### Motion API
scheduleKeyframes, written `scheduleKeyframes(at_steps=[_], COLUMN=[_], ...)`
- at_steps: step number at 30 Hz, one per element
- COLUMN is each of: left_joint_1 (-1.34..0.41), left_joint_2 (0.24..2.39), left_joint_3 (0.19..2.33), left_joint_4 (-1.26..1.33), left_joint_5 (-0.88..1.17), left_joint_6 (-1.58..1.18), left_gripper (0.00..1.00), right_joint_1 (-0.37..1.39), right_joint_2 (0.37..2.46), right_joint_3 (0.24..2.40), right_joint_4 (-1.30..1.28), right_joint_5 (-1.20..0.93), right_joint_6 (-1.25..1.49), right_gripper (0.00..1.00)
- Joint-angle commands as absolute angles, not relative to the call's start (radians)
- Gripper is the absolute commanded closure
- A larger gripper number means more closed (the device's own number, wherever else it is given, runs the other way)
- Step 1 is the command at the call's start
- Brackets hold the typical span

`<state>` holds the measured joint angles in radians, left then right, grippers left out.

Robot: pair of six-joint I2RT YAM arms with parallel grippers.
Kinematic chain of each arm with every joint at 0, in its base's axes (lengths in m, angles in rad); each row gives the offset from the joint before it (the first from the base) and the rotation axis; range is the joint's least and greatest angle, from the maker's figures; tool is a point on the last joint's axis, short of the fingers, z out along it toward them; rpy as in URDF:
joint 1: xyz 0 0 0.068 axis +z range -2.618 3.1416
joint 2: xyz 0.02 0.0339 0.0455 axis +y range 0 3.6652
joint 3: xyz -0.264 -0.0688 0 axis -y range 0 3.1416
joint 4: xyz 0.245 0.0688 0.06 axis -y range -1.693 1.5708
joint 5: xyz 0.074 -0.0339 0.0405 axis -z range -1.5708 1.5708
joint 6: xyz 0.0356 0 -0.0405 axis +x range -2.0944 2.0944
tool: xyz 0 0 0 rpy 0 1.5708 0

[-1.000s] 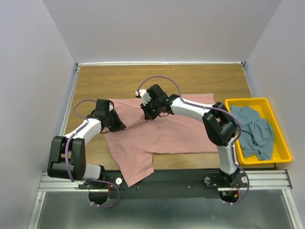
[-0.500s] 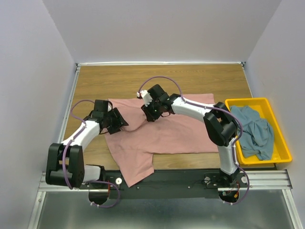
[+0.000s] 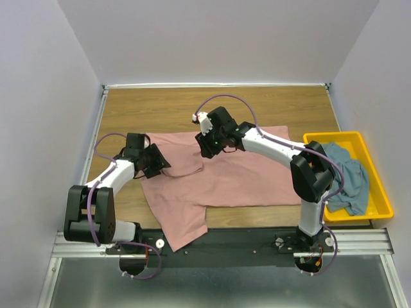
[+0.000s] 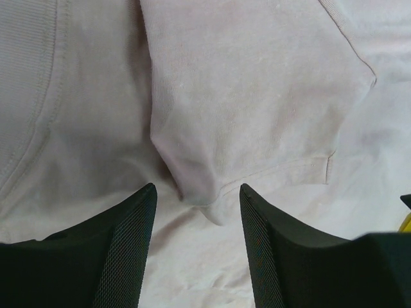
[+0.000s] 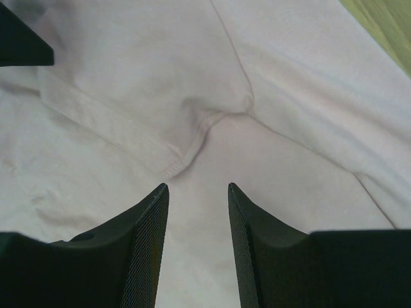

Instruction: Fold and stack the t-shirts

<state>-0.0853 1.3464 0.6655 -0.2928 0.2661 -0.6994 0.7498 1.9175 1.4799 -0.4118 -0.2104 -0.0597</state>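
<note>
I'd call it early: left gripper [image 4: 196, 192] and right gripper [image 5: 196, 189] both part open, empty, over pink shirt [image 3: 244, 179]; sleeve [image 4: 257, 96] folded in just ahead of left. Blue-grey shirt [image 3: 343, 176] crumpled in bin [image 3: 334, 136] beyond right.

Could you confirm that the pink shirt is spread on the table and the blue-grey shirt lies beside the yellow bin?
Not quite: the top view shows the blue-grey shirt lying inside the yellow bin, not beside it. The pink shirt is indeed spread on the table.

Dusty-pink t-shirt [image 3: 225, 176], yellow bin [image 3: 379, 192]
</note>
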Motion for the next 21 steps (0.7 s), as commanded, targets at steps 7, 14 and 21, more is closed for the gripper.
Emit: scheduleKeyframes(at_steps=[7, 14, 21], left_joint_1=[-0.113, -0.124, -0.109], left_joint_2=[1.408, 1.33, 1.206], left_joint_3=[0.672, 0.733, 0.764], left_joint_4=[-0.206, -0.349, -0.544], left_joint_5=[0.362, 0.388, 0.261], left_joint_6=[-0.686, -0.686, -0.658], left_gripper=[0.42, 0.52, 0.7], right_joint_1=[0.716, 0.703, 0.677], right_joint_2=[1.896, 1.891, 1.871], right_joint_3=[1.428, 1.407, 1.378], right_joint_4=[-0.396, -0.37, -0.348], right_joint_5=[-0.196, -0.181, -0.181], right_joint_6=[-0.008, -0.003, 0.037], right_gripper=[0.51, 0.51, 0.51])
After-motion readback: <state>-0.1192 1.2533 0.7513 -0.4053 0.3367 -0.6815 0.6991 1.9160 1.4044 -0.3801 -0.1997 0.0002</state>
